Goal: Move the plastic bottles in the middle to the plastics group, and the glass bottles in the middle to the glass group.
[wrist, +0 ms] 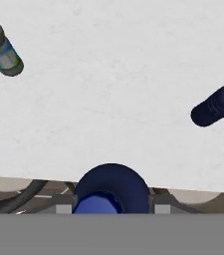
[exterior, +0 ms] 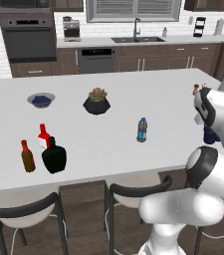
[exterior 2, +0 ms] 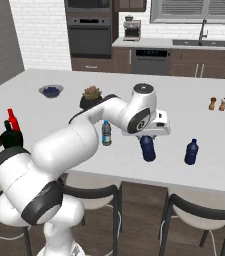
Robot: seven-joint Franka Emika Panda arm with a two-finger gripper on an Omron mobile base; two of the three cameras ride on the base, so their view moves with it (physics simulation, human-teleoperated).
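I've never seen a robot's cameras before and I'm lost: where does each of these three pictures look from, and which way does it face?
Left base view: behind the arm's left, facing the counter; the arm's white links show lower right.
Right base view: behind its right, same counter; the arm shows carrying the navy bottle.
Hand view: on the hand, looking down past that bottle.
Shared: the clear bottle and second navy bottle.

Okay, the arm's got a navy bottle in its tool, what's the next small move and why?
Probably carry the held navy bottle sideways toward the other navy bottle standing near the counter edge, then lower it beside that one. The tool is shut on the bottle from above, the clear bottle stands on its other side, and bare counter lies between the two navy bottles.
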